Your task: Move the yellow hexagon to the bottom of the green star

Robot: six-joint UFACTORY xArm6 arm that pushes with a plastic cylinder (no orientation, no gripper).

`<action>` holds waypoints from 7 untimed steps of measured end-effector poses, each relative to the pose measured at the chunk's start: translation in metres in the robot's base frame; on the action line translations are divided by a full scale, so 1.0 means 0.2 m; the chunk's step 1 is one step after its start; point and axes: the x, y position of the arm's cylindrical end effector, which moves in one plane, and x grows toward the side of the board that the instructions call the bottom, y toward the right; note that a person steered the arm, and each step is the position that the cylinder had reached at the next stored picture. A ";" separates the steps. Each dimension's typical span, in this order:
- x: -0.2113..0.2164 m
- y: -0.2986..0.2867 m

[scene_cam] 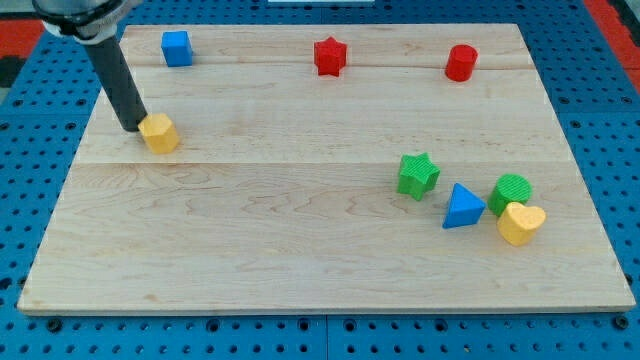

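There are no jaws here, just my tip (132, 128) touching the upper-left side of the yellow hexagon (160, 132), so it can push it right and down. The green star (418, 174) sits far off on the tabletop (250, 240). The arm's top is cut off

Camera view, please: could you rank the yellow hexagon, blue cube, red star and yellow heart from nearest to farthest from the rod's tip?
Measured from my tip:
1. Yellow hexagon, touching the tip on its right.
2. Blue cube, toward the view's top.
3. Red star, top centre.
4. Yellow heart, far lower right.
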 end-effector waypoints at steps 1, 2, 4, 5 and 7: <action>0.04 0.30; 0.07 0.70; 0.04 0.50; 0.04 0.37; 0.31 0.42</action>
